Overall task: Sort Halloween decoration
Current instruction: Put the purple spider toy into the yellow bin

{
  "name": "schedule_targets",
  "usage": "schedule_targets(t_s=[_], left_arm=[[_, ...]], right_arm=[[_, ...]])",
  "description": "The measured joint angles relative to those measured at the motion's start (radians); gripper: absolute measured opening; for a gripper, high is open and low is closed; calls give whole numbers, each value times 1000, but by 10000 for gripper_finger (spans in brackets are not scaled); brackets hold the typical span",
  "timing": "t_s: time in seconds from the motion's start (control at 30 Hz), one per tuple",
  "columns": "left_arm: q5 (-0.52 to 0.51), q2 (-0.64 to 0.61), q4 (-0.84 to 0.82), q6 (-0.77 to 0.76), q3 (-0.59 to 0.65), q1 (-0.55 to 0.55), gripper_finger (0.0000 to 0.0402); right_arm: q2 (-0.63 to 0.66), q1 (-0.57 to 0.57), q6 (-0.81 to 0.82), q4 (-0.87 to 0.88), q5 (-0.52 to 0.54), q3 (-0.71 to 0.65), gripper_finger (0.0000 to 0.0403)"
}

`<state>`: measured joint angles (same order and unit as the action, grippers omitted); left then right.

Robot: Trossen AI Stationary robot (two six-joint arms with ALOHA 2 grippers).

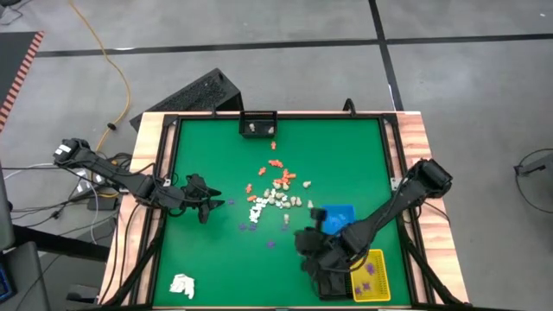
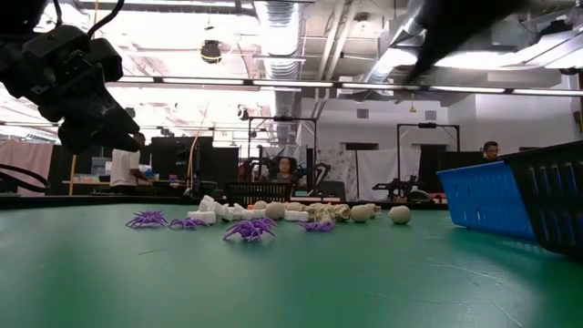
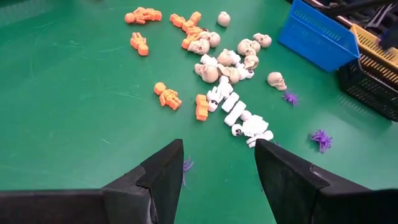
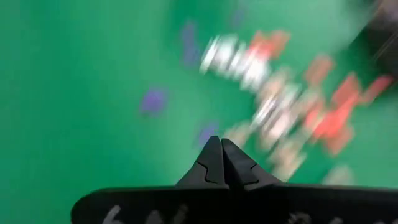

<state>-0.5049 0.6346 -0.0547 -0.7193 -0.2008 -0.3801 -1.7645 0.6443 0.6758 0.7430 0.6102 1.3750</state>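
The Halloween decoration lies loose in a pile [image 1: 275,194] at the table's middle. It is made up of orange skeletons [image 3: 168,96], cream skulls [image 3: 239,53], white skeletons [image 3: 236,112] and purple spiders [image 3: 321,138]. My left gripper [image 3: 217,168] hangs open left of the pile [image 1: 214,203], pointing toward it with nothing between its fingers. My right gripper [image 4: 221,152] is shut and holds nothing. It hangs above the mat near the table's right front [image 1: 302,240], pointing down toward the pile's near side. The right wrist view is blurred.
A blue tray [image 1: 339,216], a yellow tray [image 1: 370,275] holding purple pieces and a black tray [image 1: 333,281] stand at the right front, under my right arm. A small black tray [image 1: 257,126] sits at the far edge. A white wad [image 1: 182,285] lies front left.
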Motion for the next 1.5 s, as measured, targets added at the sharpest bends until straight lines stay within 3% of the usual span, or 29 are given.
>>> schedule_targets(t_s=[0.13,0.33,0.6,0.8,1.17,1.5], left_arm=[[-4,0,0,-1,0,0,189],[-33,0,0,-21,0,0,189],[-43,0,0,-28,0,0,189],[-44,0,0,-30,0,0,189],[-42,0,0,-30,0,0,189],[-42,0,0,-30,0,0,189]], right_arm=[[0,55,229,137,-259,0,0],[25,137,394,182,-471,0,0],[88,244,665,331,-561,0,0],[89,305,806,396,-564,-15,0],[88,325,827,394,-561,-18,6],[88,325,841,420,-556,-18,71]])
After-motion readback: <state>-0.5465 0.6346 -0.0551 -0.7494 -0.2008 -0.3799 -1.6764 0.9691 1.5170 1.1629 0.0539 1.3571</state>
